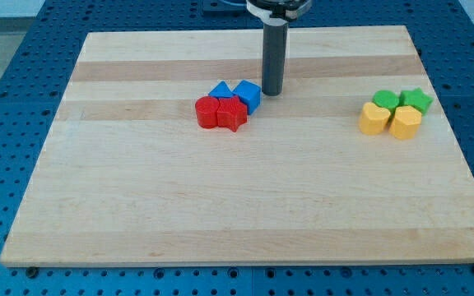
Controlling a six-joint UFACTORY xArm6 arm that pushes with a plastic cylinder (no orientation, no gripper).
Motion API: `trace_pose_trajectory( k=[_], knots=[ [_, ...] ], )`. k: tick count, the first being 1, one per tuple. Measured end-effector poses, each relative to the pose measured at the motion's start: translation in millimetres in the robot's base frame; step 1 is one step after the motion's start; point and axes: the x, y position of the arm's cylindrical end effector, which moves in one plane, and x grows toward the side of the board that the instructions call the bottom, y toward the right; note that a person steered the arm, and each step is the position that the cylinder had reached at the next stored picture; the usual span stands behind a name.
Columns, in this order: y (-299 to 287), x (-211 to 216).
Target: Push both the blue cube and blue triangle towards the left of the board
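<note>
The blue cube (248,94) sits just above the board's middle, with the blue triangle (220,90) touching its left side. Two red blocks lie right below them: a red round block (206,112) and a red star (232,114). All of these form one tight cluster. My tip (271,91) rests on the board just right of the blue cube, close to its right face or touching it. The dark rod rises from it to the view's top.
At the view's right a second cluster holds a green round block (386,100), a green star (416,100), a yellow heart-like block (374,119) and a yellow block (406,122). The wooden board (220,205) lies on a blue perforated table.
</note>
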Motion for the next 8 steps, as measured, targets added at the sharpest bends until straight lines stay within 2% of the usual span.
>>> trace_pose_trajectory(
  k=[1, 2, 4, 5, 7, 8],
  knots=[
    [0, -35],
    [20, -40],
    [49, 5],
    [36, 12],
    [-28, 16],
    [-37, 24]
  ],
)
